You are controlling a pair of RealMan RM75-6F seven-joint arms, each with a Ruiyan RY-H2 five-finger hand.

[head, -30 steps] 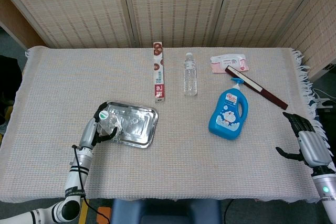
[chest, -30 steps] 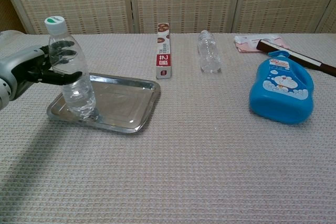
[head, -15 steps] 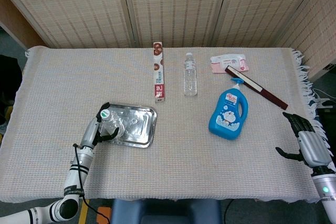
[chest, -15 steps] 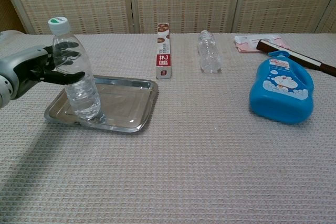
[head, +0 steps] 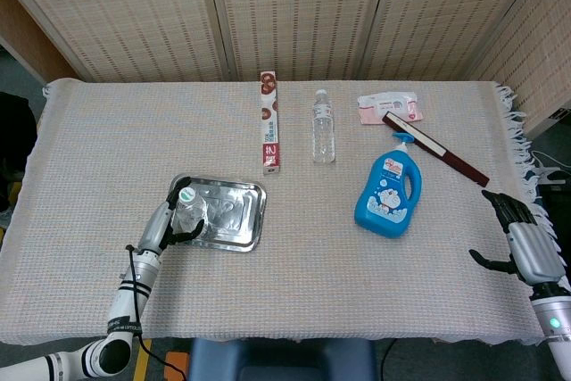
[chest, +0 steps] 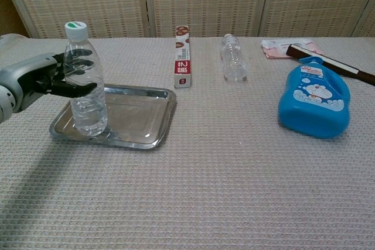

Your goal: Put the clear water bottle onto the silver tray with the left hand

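Note:
The clear water bottle with a green-and-white cap stands upright on the left part of the silver tray. My left hand grips it from the left at mid-height, fingers wrapped round its body. From above, the bottle shows at the tray's left end with my left hand beside it. My right hand hangs open over the table's right edge, holding nothing; the chest view does not show it.
A second clear bottle lies at the back centre beside a long red-and-white box. A blue detergent bottle lies to the right, with a dark flat stick and a pink packet behind it.
The bottle has gone from tilted to upright on the tray, still in my left hand. The tray has slid slightly left. The right hand has not moved.

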